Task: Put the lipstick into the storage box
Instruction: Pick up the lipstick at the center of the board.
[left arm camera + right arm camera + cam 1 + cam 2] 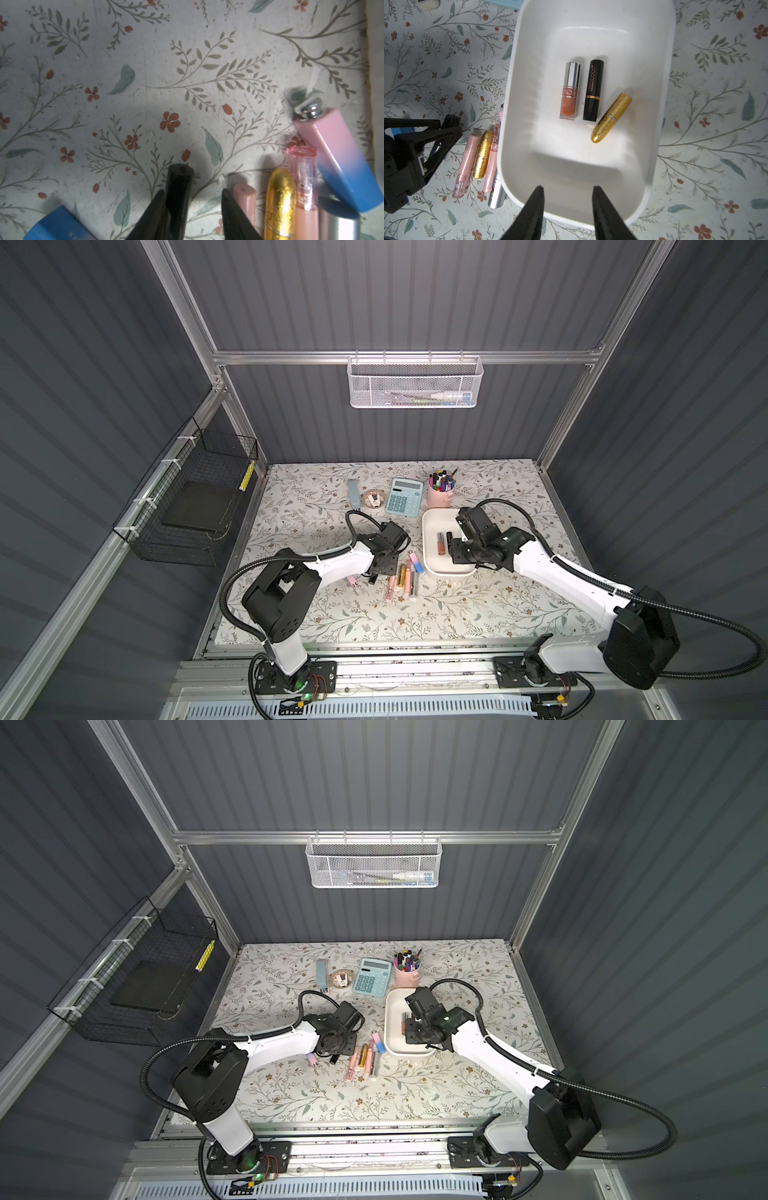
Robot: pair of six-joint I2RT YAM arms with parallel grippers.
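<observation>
The white storage box [430,531] [392,1019] sits right of centre. On its floor [571,155] lie an orange gloss with a silver cap [569,91], a black lipstick [592,90] and a gold glitter lipstick [611,117]. My right gripper [568,188] hangs open over the box's near end, holding nothing. My left gripper [193,191] is low over the table, open. A black lipstick tube [179,187] lies between its fingers, against one finger and well apart from the other. Beside it lie pink [245,199], gold [280,203], clear pink [305,178] and pink-blue [340,158] lipsticks.
Behind the box stand a light-blue calculator [404,497] and a pink pen cup [440,493], with a small round dish and a grey bar [353,493] further left. A white mesh basket [415,381] hangs on the back rail and a black wire basket [195,497] on the left rail.
</observation>
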